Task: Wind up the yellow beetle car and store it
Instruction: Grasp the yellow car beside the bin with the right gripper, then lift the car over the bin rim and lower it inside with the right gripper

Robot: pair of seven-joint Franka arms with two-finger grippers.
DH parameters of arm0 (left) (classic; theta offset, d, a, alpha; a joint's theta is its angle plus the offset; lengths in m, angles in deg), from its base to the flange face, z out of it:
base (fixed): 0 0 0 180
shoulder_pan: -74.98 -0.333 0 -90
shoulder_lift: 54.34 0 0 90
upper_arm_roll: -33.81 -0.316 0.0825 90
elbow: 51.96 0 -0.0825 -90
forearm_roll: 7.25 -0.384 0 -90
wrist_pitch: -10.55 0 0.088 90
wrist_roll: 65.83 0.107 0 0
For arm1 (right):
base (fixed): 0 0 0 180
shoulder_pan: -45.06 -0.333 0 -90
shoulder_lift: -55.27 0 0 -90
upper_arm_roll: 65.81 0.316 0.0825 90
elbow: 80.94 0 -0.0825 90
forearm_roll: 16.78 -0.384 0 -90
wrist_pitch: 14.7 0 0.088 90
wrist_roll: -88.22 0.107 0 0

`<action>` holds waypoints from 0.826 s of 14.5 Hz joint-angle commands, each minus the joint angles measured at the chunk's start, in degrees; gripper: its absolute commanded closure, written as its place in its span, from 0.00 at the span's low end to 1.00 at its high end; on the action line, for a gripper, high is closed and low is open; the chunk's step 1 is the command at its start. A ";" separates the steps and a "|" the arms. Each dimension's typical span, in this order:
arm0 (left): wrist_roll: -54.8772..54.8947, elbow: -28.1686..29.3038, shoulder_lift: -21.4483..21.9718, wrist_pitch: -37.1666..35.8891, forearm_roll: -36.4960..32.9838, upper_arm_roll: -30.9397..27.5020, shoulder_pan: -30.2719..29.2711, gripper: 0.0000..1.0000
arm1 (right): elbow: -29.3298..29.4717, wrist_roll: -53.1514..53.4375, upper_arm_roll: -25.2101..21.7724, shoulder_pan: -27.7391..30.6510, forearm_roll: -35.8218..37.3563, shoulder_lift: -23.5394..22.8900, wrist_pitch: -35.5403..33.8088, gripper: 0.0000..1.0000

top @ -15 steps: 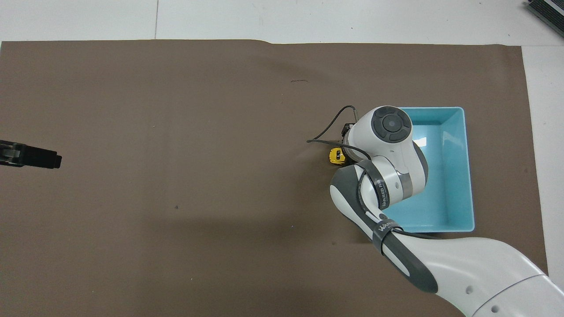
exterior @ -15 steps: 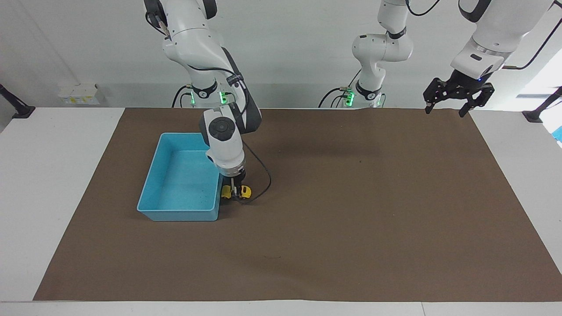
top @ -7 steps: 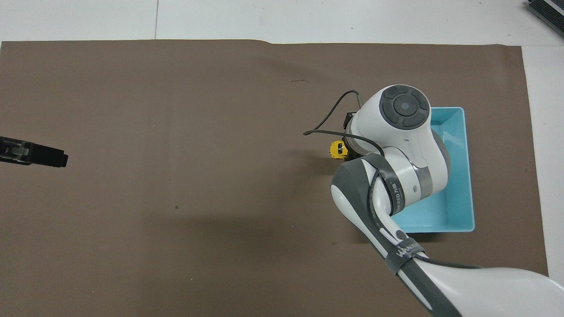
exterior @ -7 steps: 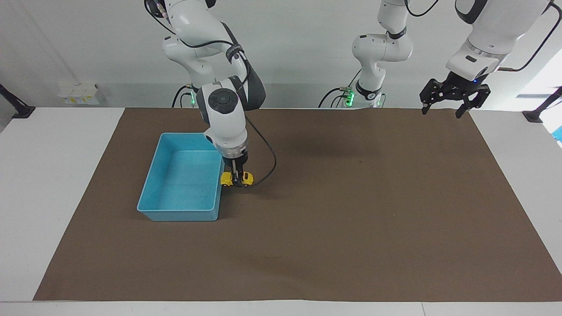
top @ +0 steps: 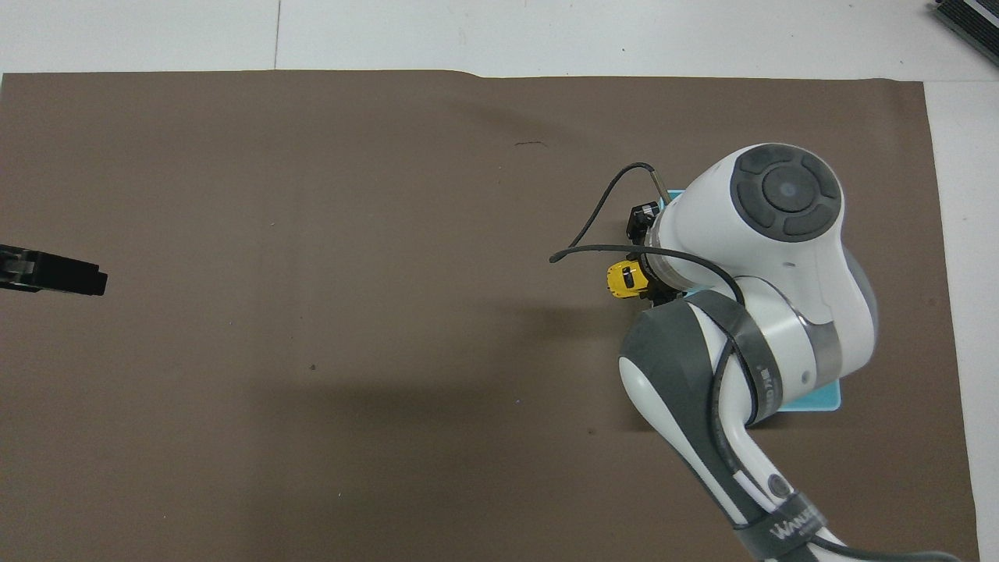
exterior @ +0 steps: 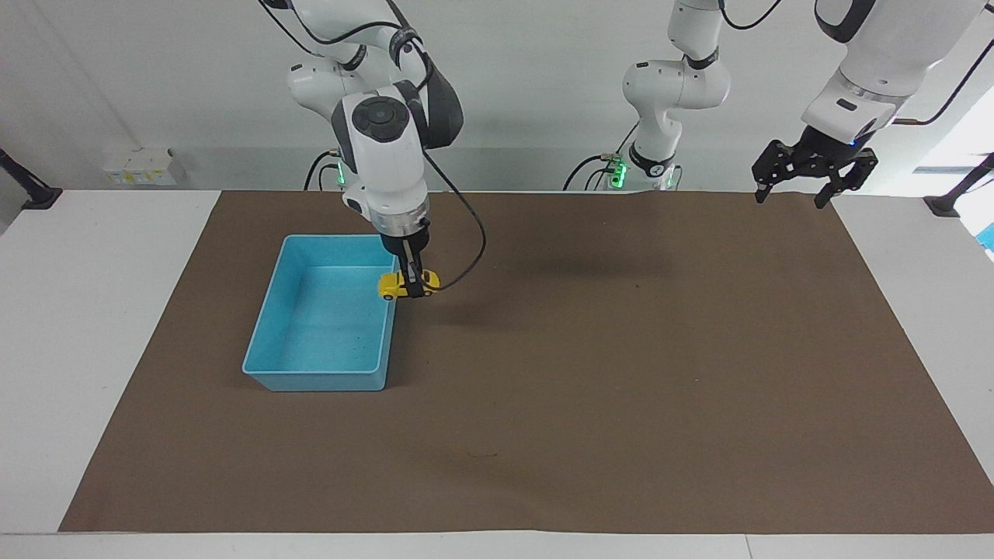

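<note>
While the yellow beetle car point(exterior: 408, 284) is gripped across its middle by the right gripper point(exterior: 412, 289), it is held in the air over the blue bin's point(exterior: 268, 326) wall, long axis crosswise to that wall. The left gripper point(exterior: 812, 168) is kept spread apart, waiting above the mat's point(exterior: 621, 388) side.

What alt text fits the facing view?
The right claw holds the yellow car in the air over the edge of an empty blue bin on a brown mat. The left claw waits, open, over the mat's side.
</note>
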 commanded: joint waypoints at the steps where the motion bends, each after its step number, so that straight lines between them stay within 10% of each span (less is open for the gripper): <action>1: 0.76 -1.28 -0.32 -1.58 -0.25 0.60 -1.05 0.00 | -1.08 -10.21 0.58 2.71 -1.82 1.10 -0.45 1.00; 12: 0.76 -1.28 -0.32 -1.58 -0.25 0.60 -1.05 0.00 | -8.72 -57.31 0.49 16.60 -2.97 4.70 -2.81 1.00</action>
